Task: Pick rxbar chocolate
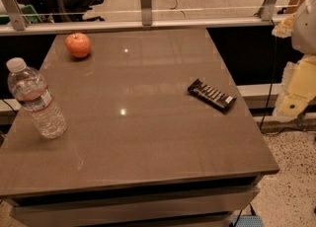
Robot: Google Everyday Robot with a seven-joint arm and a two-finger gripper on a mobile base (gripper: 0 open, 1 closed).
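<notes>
The rxbar chocolate (211,94) is a flat black bar with white print. It lies on the brown table (148,137) near the right edge, angled with one end toward the back left. My gripper (291,103) hangs at the far right of the view, beyond the table's right edge, on the white and yellow arm. It is to the right of the bar, apart from it, and holds nothing that I can see.
A red-orange apple (78,45) sits at the table's back left. A clear water bottle (35,100) stands upright near the left edge. A glass railing with metal posts (145,1) runs behind the table. Speckled floor lies to the right.
</notes>
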